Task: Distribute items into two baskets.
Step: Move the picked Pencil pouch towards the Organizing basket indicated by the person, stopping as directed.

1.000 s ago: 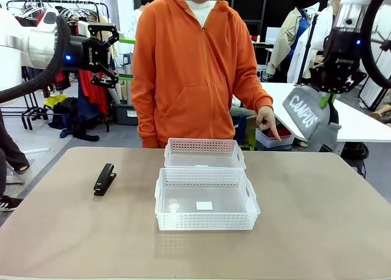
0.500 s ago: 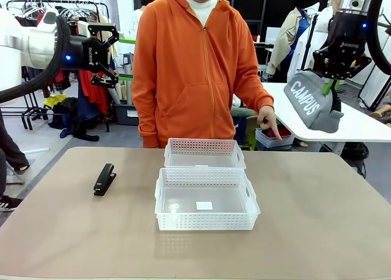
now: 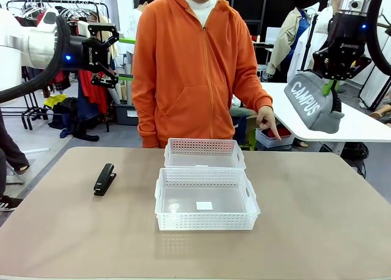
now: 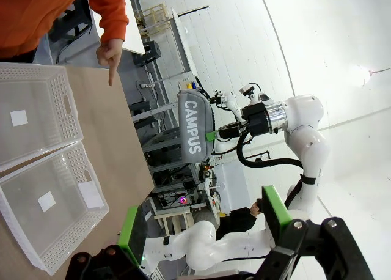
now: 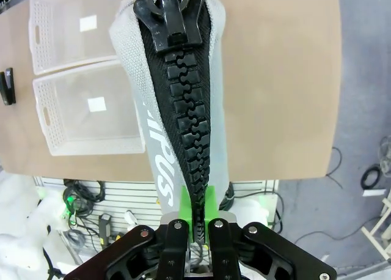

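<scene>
- The pouch [image 3: 313, 109] is held in the air, high over the far right corner of the surface [image 3: 317, 225] and well apart from both baskets. Its "CAMPUS" lettering is tilted.
- The right jaws are pressed together on the pouch's upper end, pinching the fabric at the zip. The rest of the pouch dangles free below them.
- The left jaws are spread wide and hold nothing. They are raised high, over the left part of the surface.
- The stapler [image 3: 104, 179] lies flat near the left edge, untouched.
- Two empty baskets stand mid-surface: the near basket [image 3: 206, 222], and just behind it the far basket [image 3: 204, 147], by the far edge.
- A person's hand [image 3: 267, 118] points downward beyond the far edge, to the right of the far basket.
- The step in hand is judged to be carrying the pouch to a basket; which basket is meant cannot be told.
- To do it well, the pouch should be brought over the middle of the chosen basket.
- It should then be lowered until the hanging end is inside the walls, and only then released.
- The limp body could swing and catch on a rim, so a slow approach is advised.
</scene>
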### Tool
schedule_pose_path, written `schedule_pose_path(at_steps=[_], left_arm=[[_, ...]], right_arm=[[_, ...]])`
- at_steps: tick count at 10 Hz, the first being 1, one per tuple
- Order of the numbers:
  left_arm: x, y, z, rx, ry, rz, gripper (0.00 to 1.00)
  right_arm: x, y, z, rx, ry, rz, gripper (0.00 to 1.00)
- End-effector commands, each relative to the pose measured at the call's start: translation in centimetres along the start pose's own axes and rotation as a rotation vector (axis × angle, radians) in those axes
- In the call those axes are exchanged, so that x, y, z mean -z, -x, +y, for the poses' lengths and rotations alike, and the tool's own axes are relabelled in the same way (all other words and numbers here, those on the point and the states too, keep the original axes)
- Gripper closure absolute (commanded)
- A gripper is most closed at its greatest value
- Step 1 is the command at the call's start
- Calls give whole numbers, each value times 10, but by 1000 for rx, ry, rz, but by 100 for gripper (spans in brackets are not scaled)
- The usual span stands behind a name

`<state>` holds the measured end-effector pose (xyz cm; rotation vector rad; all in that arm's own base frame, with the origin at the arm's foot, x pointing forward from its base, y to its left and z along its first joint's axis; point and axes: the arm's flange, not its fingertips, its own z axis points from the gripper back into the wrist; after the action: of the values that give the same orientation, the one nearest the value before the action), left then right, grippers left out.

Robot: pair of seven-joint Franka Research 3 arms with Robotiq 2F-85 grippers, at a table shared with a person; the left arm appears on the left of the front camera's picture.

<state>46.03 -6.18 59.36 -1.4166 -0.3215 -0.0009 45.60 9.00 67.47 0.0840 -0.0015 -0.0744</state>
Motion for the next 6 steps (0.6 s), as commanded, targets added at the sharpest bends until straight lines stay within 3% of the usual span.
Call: schedule_pose_path(at_steps=[1, 6], left_arm=[[-1, 0, -2, 4, -1, -2, 0], [-1, 0, -2, 4, -1, -2, 0]], right_arm=[[-2, 2, 1, -2, -3, -1, 100], [-2, 2, 1, -2, -3, -1, 100]])
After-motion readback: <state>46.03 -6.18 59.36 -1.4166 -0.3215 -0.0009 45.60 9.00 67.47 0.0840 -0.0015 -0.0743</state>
